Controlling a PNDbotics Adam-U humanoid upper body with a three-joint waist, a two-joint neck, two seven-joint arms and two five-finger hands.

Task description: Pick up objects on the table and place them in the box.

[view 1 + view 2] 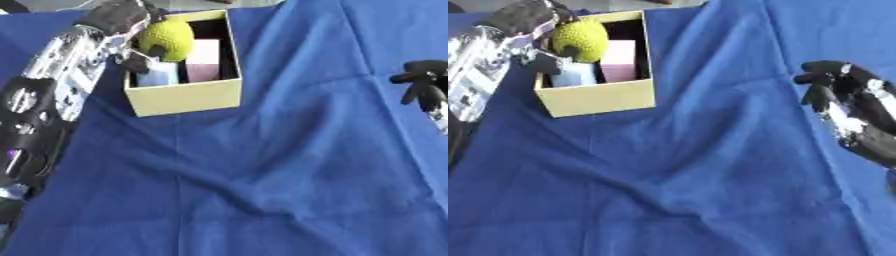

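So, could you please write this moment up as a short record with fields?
surface: blue cloth, wrinkled
box: yellow box, open top, upper left of the cloth
box contents: pink block, pale blue block
left hand: left hand over the box, curled round a yellow-green bumpy ball
right hand: right hand at the right edge, fingers relaxed, holding nothing
loose items on cloth: none visible

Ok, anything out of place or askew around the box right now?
Only the blue cloth, which lies creased across the middle. The box stands upright, with a pink block and a pale blue item inside. The left hand holds the yellow-green ball over it. The right hand is idle.
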